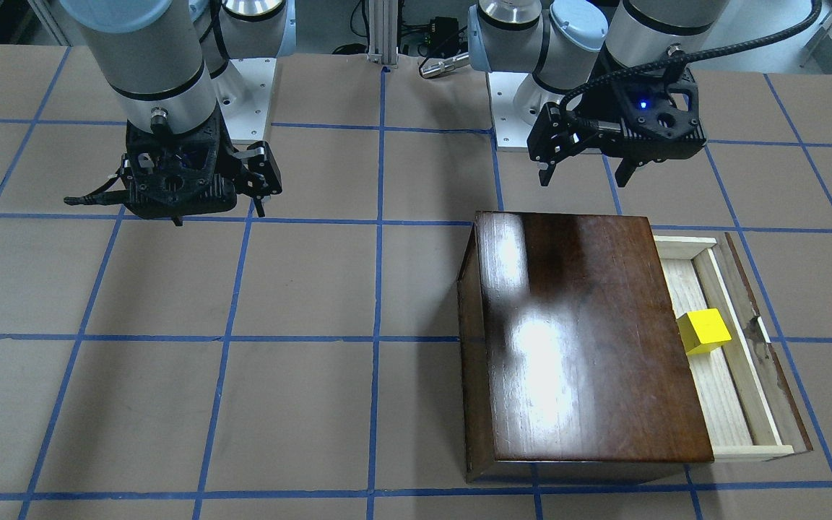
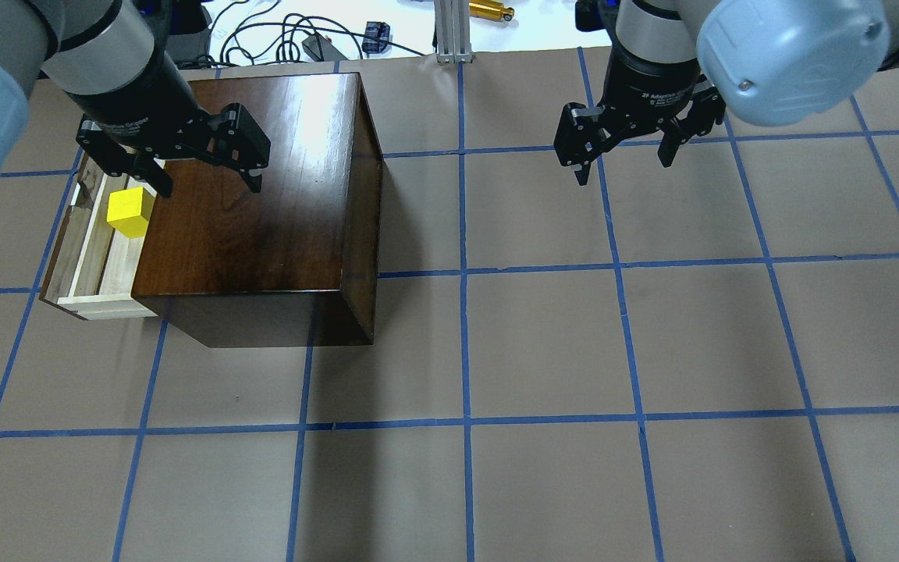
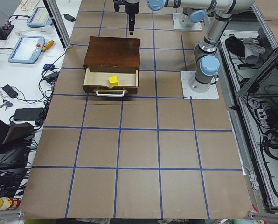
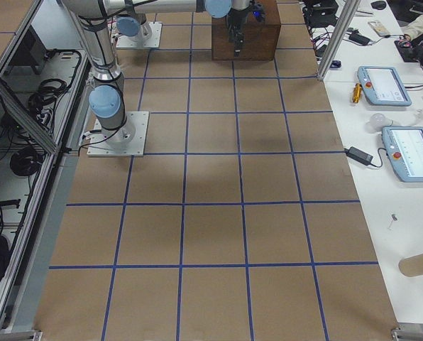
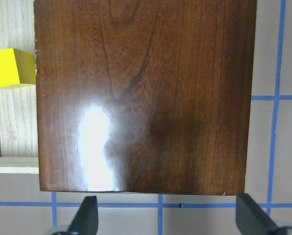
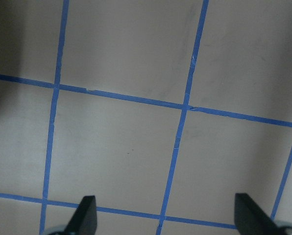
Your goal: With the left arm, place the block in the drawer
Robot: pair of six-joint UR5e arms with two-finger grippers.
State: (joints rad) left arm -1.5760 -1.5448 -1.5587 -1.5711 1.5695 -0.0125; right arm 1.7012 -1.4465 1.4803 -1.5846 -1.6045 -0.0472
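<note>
The yellow block [image 1: 703, 331] apparently sits in the open drawer [image 1: 721, 408]; left gripper [image 1: 583, 177], jaws apart and empty, should rise straight clear.

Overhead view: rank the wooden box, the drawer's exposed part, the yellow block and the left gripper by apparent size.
1. wooden box
2. drawer (exposed part) and left gripper look similar. The gripper is nearer the camera, so I won't split them.
3. block, smallest.

Block [image 1: 703, 332] in the drawer [image 1: 721, 408] pulled out from the box's [image 1: 582, 339] left side, on the worktop's [image 1: 243, 289] left half.
</note>
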